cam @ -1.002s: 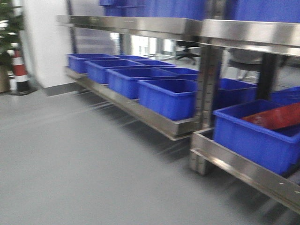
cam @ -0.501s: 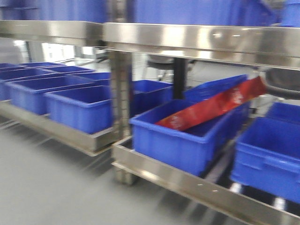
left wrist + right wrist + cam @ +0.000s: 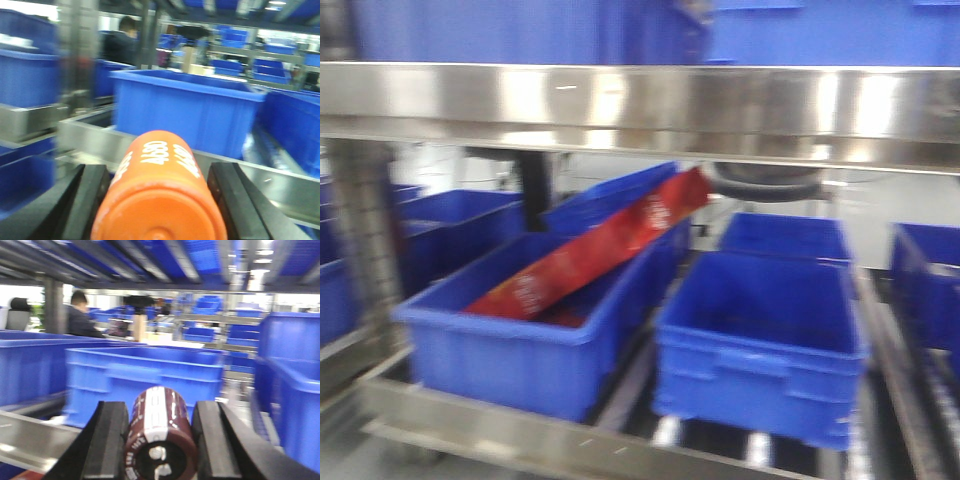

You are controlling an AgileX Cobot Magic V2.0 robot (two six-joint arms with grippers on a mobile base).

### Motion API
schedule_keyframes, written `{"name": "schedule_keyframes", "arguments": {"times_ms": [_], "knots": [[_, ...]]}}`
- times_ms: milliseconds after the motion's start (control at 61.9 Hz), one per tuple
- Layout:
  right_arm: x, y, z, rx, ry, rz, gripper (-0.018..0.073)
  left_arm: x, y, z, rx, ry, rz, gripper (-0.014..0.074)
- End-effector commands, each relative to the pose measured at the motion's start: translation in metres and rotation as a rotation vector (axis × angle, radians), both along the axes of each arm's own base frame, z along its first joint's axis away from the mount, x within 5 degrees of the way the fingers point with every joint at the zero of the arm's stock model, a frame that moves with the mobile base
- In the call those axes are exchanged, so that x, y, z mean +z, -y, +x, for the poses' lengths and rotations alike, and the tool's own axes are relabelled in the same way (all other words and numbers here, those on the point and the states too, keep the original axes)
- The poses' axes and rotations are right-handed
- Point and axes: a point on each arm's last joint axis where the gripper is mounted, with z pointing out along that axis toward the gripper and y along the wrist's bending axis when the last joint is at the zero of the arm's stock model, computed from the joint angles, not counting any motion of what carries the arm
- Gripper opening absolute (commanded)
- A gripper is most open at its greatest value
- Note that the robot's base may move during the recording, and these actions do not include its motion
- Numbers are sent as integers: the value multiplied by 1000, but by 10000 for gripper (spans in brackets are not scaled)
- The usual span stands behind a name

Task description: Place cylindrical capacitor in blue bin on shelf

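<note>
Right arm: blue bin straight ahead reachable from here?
Probably yes. The right gripper, shut on the capacitor, faces the blue bin with nothing between, but seems below its rim, so it must lift over the near wall under the upper shelf.

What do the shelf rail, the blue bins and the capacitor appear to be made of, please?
The shelf rail looks like stainless steel: shiny, reflective. The blue bins seem moulded plastic: uniform colour, rolled rims. The capacitor wears a glossy maroon sleeve, probably plastic.
</note>
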Motion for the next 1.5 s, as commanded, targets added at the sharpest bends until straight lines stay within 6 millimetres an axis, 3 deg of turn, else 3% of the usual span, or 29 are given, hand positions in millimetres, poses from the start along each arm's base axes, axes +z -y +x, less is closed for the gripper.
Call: {"name": "schedule_keyframes", "arguments": {"times_ms": [0, 1487], "knots": [[3, 0, -2, 1, 32, -4, -163, 2, 0, -1, -1, 22, -8, -111], [2, 0, -1, 1, 28, -4, -163, 2, 0, -1, -1, 22, -8, -111]]}}
